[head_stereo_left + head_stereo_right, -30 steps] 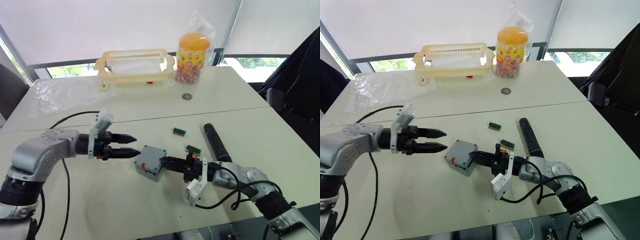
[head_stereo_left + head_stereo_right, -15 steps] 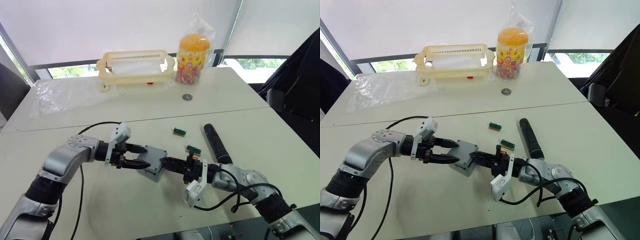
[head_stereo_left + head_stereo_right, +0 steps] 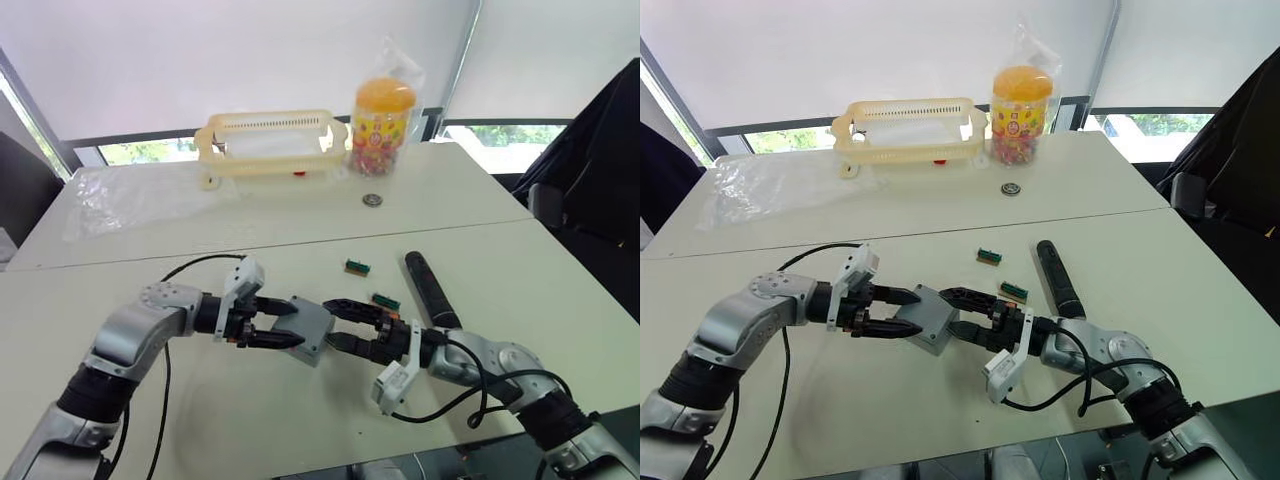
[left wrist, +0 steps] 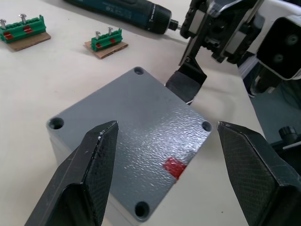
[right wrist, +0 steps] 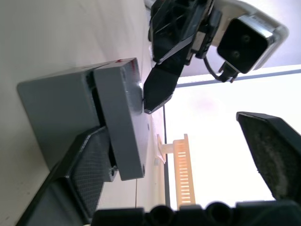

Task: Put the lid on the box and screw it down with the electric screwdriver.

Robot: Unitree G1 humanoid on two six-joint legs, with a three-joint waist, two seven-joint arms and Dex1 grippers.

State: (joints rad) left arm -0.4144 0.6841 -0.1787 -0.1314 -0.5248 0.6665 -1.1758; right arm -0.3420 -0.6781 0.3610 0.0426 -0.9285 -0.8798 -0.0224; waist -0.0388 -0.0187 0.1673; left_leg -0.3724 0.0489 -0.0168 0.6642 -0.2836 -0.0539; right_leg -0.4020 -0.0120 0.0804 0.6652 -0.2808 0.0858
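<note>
Box [image 3: 312,327] between the two pincers, left gripper [image 3: 290,325] open astride its near edge, right gripper [image 3: 335,322] open at its opposite edge, electric screwdriver [image 3: 427,288] beyond the right gripper, bare table [image 3: 230,410] around

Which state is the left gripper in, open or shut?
Open. In the left wrist view the left gripper has its two fingers spread apart, the left one over the grey box's lid and the right one just off its right corner.

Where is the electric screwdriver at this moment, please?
In the left eye view, the electric screwdriver lies on the table's right side, just beyond the right hand and beside a small green terminal block.
</note>
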